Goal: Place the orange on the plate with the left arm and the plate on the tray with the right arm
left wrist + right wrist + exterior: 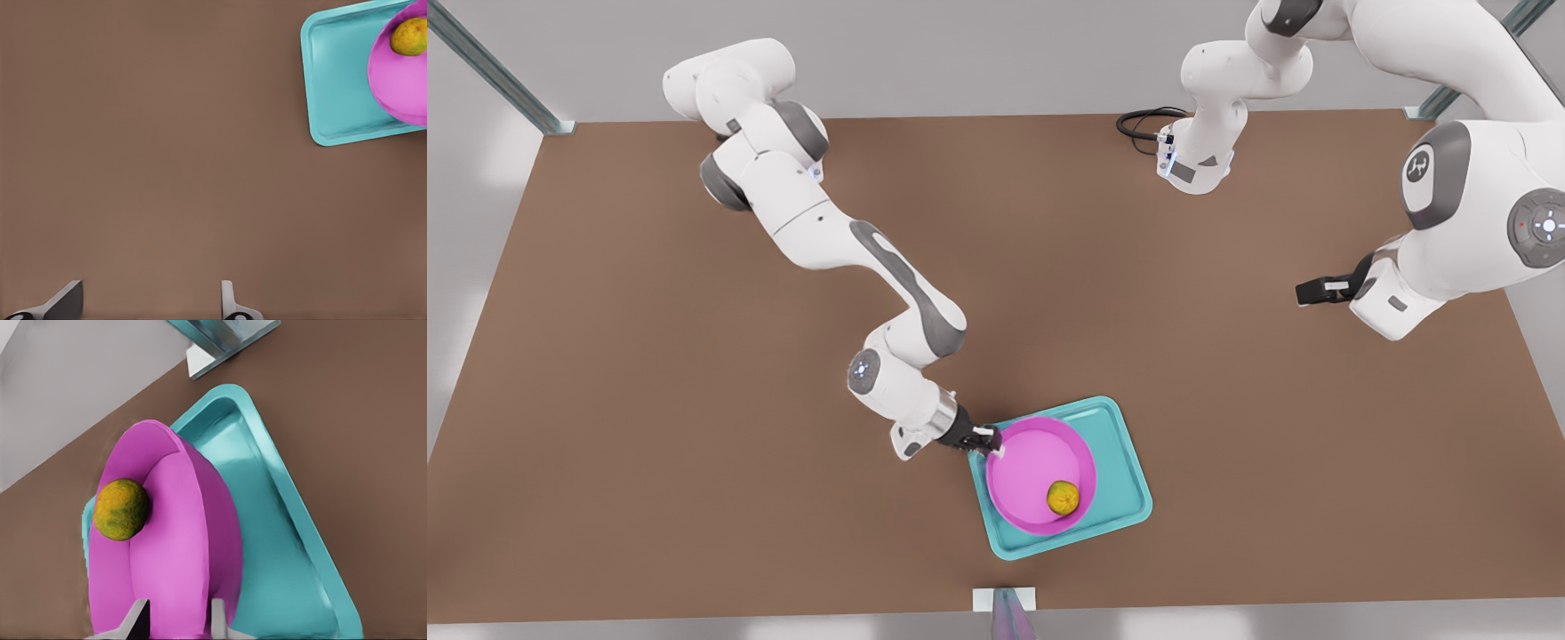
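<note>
The pink plate (1032, 462) (400, 87) (180, 540) lies in the turquoise tray (1120, 462) (340, 80) (280, 540), near the table's front edge. The orange (1063, 498) (410, 37) (121, 509) rests inside the plate, on the side away from the right gripper. My right gripper (989, 442) (178, 623), on the arm at the front view's left, is partly open around the plate's rim, one finger inside the dish and one outside. My left gripper (1307, 292) (152, 300) waits open and empty above bare table at the front view's right, well away from the tray.
A black cable (1143, 123) loops at the back of the brown table (694, 400). A metal post and bracket (1005, 604) (220, 347) stand at the front edge just beyond the tray. Metal frame legs stand at the back corners.
</note>
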Robot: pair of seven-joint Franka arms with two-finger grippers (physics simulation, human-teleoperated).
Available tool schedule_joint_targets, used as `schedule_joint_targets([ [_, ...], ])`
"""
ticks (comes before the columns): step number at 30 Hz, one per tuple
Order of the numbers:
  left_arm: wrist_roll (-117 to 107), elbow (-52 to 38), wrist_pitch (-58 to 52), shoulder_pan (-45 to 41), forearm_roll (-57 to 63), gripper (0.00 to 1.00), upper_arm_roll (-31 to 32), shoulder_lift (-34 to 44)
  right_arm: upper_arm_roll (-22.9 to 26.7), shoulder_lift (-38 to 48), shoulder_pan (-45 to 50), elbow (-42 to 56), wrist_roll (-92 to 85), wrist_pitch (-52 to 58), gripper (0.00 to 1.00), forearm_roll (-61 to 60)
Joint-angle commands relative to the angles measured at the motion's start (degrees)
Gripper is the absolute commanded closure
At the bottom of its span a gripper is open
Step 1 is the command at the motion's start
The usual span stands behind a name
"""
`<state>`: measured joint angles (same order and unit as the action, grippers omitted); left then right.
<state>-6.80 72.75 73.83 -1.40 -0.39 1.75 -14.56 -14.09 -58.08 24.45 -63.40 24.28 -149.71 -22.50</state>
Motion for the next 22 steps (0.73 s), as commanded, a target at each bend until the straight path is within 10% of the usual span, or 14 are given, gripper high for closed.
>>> schedule_joint_targets([
  [1,0.4,-0.1,-0.2,0.0,0.0,0.0,0.0,0.1,-0.1,0.6,0.7,-0.6,1.6,-2.3,0.0,0.1],
  [7,0.0,0.0,-0.3,0.0,0.1,0.0,0.1,0.0,0.3,10.9,-4.7,-5.7,-0.4,9.3,0.0,0.7],
  [11,-0.1,0.0,-0.6,-0.1,0.1,0.0,0.1,0.0,4.7,25.2,-21.8,-4.4,-18.0,78.3,0.0,33.4],
  [16,0.3,0.4,-2.5,-0.1,0.0,0.0,0.1,-0.2,10.5,47.6,-18.8,-10.2,-20.1,77.6,0.0,30.7],
  [22,0.3,0.2,-4.0,-0.2,0.1,0.0,0.1,-0.2,10.6,48.8,-18.5,-11.9,-21.2,77.5,0.0,30.7],
])
